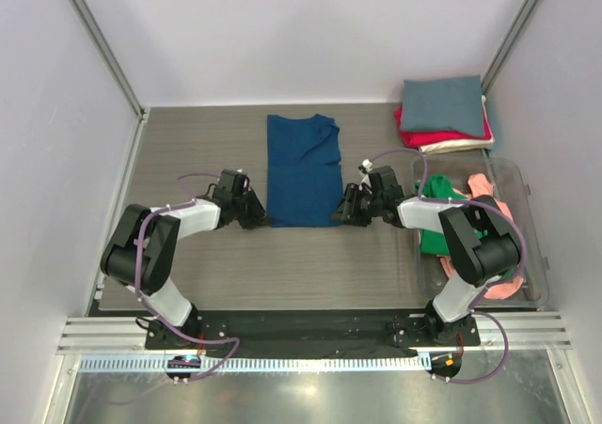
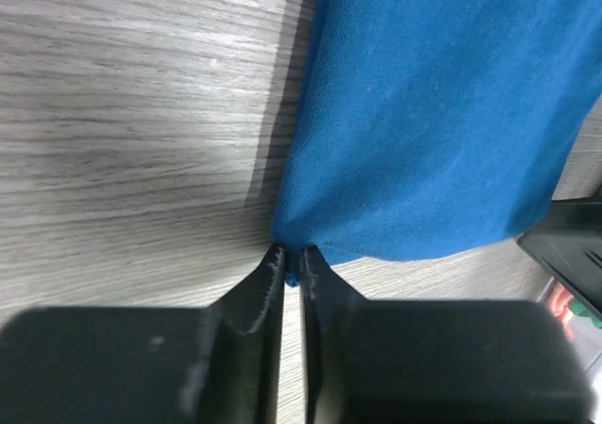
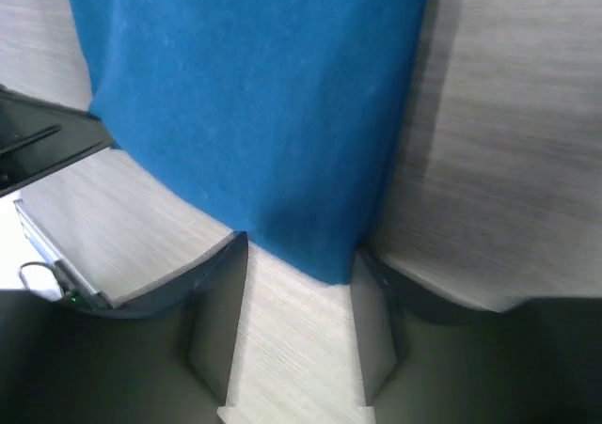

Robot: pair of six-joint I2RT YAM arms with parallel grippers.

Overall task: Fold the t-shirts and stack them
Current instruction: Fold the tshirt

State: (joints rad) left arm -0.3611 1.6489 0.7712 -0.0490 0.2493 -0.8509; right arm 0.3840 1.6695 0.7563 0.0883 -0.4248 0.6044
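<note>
We show the navy t-shirt point(image 1: 301, 170), a strip on the table point(image 1: 188, 161): left gripper point(image 2: 292, 259) pinches one near corner, right gripper point(image 3: 299, 255) gapes around the other. Already the stack point(image 1: 442, 114) holds three; green tee point(image 1: 435, 238), pink tee point(image 1: 491, 201) await in bin point(image 1: 508, 164).

I was driving a robot test cell in a lab, not anyone's home: plain white panel walls point(image 1: 282, 39) boxed in a grey wood-grain worktop point(image 1: 188, 283), with bare aluminium frame posts point(image 1: 99, 43) running up the corners. Both arms point(image 1: 155, 245) were bolted to a black base plate point(image 1: 310, 321) beside a slotted metal rail point(image 1: 310, 339), with purple cables point(image 1: 139, 264) looped loosely along them. The t-shirts point(image 1: 442, 109) and a clear plastic bin point(image 1: 513, 165) sat there like test props.
</note>
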